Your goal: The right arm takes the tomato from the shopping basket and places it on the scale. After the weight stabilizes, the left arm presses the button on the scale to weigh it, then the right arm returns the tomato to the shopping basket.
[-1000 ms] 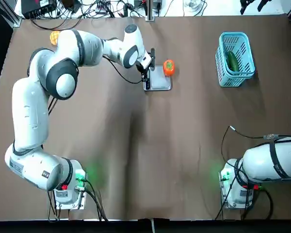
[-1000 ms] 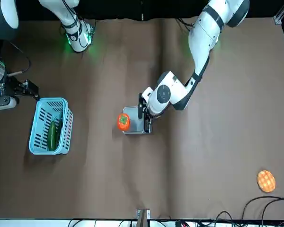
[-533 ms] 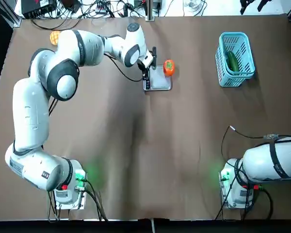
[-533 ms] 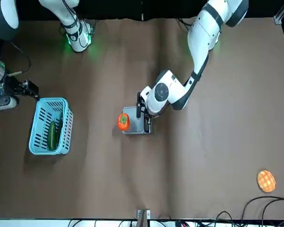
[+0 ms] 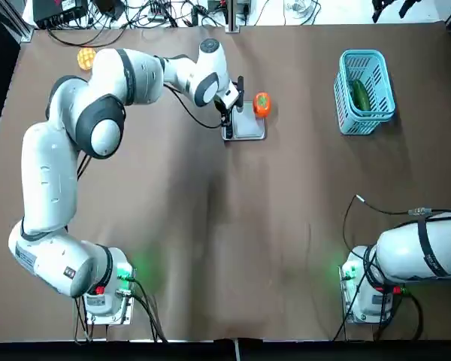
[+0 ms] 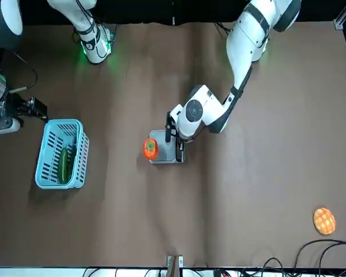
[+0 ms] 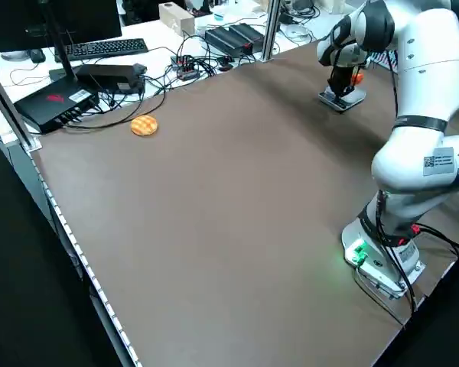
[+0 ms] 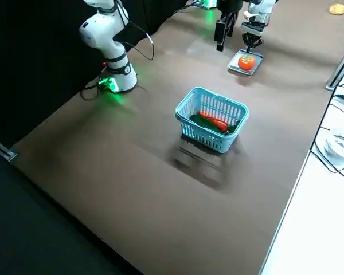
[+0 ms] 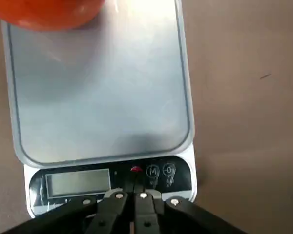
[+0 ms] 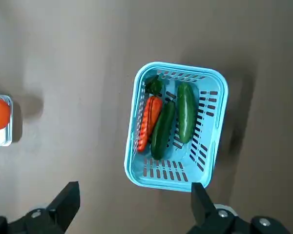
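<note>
Black fingers of the left gripper were clenched together, tips right over the dark control strip of the small flat kitchen scale with the square silver-grey platform, just at the red button; contact itself I couldn't confirm. In the top view the left gripper sat at the strip edge of the scale, on the side toward the left arm.

The small round orange-red tomato with the green stem top rested on the platform's far edge, away from the strip, partly overhanging it. Same in the front view: tomato on the scale, gripper at the opposite edge.

The large white jointed left arm reached across the brown table from its base at the near left.

The right gripper was released, fingers spread wide, hanging high above the small light-blue plastic shopping basket with lattice sides. Basket held long green vegetables and an orange-red one. Basket stood well apart from the scale, on the right side of the table. The white right arm was reached out away from its base.

A flat yellow-orange waffle-like disc lay at the far left corner.
</note>
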{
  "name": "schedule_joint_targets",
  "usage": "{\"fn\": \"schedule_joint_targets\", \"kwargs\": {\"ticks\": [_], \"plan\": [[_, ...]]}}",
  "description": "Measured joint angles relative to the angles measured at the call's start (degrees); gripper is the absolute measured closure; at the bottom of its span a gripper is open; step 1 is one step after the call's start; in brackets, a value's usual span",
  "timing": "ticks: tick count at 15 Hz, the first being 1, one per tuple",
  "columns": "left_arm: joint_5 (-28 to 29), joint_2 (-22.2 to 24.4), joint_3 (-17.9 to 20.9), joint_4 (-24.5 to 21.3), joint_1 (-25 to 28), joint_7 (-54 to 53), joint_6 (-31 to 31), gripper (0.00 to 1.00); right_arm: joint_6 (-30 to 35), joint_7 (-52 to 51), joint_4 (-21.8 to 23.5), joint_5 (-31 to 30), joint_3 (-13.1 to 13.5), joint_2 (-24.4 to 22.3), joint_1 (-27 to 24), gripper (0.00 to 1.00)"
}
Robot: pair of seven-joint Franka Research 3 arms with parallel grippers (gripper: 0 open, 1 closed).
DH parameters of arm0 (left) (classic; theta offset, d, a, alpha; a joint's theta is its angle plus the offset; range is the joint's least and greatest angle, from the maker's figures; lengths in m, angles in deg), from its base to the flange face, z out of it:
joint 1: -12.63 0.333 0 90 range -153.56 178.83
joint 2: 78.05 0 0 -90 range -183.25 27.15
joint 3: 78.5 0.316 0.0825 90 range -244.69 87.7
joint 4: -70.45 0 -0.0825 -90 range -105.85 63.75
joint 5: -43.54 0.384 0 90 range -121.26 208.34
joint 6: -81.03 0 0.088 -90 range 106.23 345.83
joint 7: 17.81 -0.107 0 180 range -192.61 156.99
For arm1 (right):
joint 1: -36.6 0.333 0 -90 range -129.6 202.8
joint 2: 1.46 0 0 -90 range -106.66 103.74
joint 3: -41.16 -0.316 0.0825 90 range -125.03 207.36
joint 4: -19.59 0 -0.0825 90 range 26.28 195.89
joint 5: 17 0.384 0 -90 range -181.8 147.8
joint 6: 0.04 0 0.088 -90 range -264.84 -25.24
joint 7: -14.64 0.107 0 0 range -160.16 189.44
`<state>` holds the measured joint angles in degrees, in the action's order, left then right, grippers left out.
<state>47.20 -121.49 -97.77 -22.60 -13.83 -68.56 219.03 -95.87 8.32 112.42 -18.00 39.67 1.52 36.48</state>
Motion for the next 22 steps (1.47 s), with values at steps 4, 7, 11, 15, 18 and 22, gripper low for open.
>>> {"fn": "schedule_joint_targets", "kwargs": {"ticks": [4, 7, 11, 15, 18, 22], "plan": [[0.11, 0.0, 0.49, 0.0, -0.3, 0.0, 0.0, 0.99, 0.0, 0.0, 0.0, 0.0, 0.0, 0.0, 0.0, 0.0], [0.12, 0.0, 0.67, 0.0, -0.86, 0.14, 0.0, 0.99, 0.0, 0.0, 0.0, 0.0, 0.0, 0.0, 0.0, 0.0], [0.12, 0.0, 1.5, -0.01, -1.83, 0.26, -0.02, 0.99, 0.0, 0.0, 0.0, 0.0, 0.0, 0.0, 0.0, 0.0], [0.12, 0.18, 3.47, 0.11, -3.68, 0.42, -0.09, 0.99, 0.0, 0.0, 0.01, 0.0, 0.0, 0.0, 0.0, 0.0], [0.12, 0.2, 3.64, 0.12, -3.86, 0.87, -0.09, 0.99, 0.0, 0.0, 0.01, 0.0, 0.0, 0.0, 0.0, 0.0], [0.18, 0.21, 3.89, 0.14, -4.17, 0.98, -0.09, 0.99, 0.0, 0.0, 0.01, 0.0, -0.01, 0.0, 0.0, 0.0]]}}
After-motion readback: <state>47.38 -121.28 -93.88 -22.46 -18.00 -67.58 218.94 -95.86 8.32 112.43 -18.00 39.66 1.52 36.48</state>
